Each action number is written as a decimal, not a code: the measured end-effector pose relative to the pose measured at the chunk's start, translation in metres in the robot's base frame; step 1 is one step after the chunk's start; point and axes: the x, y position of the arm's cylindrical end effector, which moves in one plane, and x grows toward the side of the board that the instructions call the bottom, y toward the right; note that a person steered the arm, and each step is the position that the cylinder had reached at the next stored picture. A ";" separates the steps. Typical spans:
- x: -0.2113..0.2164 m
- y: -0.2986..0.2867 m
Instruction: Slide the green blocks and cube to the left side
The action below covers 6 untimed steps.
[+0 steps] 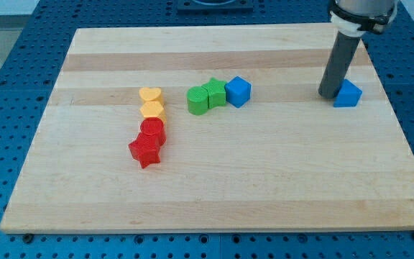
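Eight blocks on wooden board point(214, 187).

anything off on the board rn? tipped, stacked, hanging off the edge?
Nothing stands out. Every block lies flat on the wooden board: two green blocks touching the blue cube, yellow and red pairs left of them. My tip sits against the other blue block, at the view's right.
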 end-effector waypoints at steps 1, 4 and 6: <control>-0.020 -0.027; 0.005 -0.125; 0.012 -0.219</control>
